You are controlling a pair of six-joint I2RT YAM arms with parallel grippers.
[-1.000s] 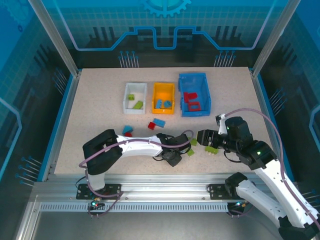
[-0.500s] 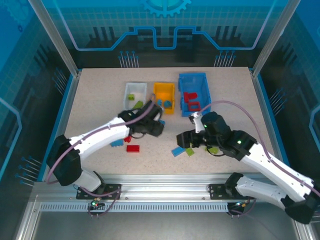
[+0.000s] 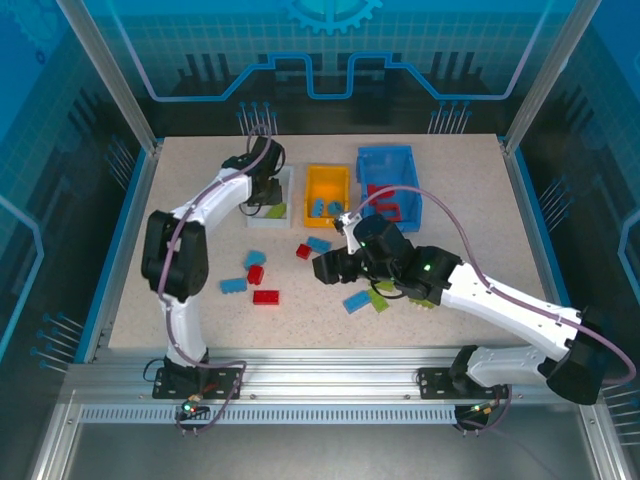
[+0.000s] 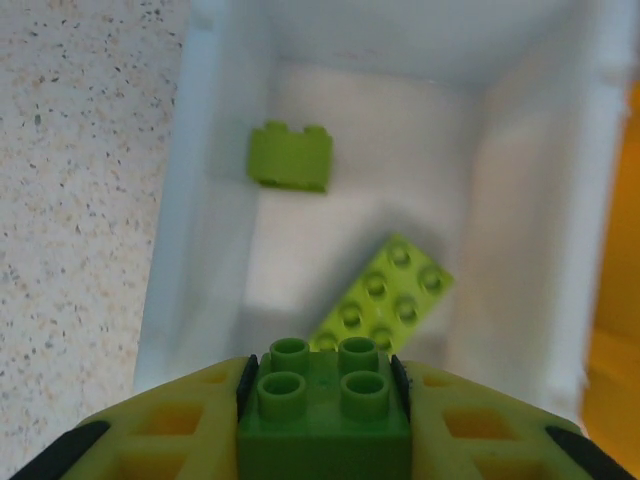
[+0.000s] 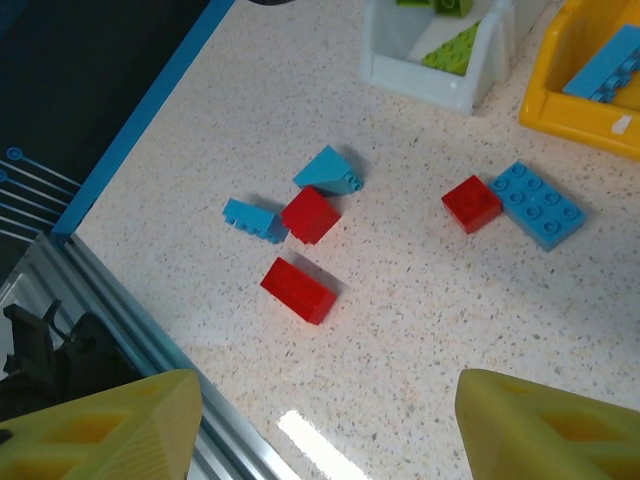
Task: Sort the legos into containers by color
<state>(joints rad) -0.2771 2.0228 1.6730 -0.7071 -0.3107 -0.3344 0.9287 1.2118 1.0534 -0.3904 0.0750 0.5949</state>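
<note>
The left arm stretches far across the table (image 3: 180,200), and the left gripper (image 4: 322,380) hangs over the near end of the white bin (image 4: 195,210). Its jaws are pinching a small green brick (image 4: 325,415) with four studs on top. Two other green pieces lie inside this bin: a short green block (image 4: 290,157) close to the left wall, and a flat green plate (image 4: 385,295) lying at an angle (its near end is hidden behind the held brick).

Just beside the white bin stands the orange bin (image 3: 327,171), which has light blue pieces inside. The blue bin (image 3: 385,153) is next to it, and it has red pieces inside.

The right gripper (image 5: 325,435) hovers above the middle of the table. Its jaws are spread wide and there is nothing between them. Loose bricks lie on the table under its camera. On one side there is a light blue wedge (image 5: 327,172), a red cube (image 5: 309,214) touching it, a small light blue brick (image 5: 251,219) and a long red brick (image 5: 297,290) a little apart. On the other side, nearer the orange bin, a second red cube (image 5: 471,203) lies just beside a light blue plate (image 5: 536,204).

From above I see also one blue brick (image 3: 355,302) and a lime green brick (image 3: 380,298) next to the right arm. Another green one (image 3: 425,300) is partly under the arm.
</note>
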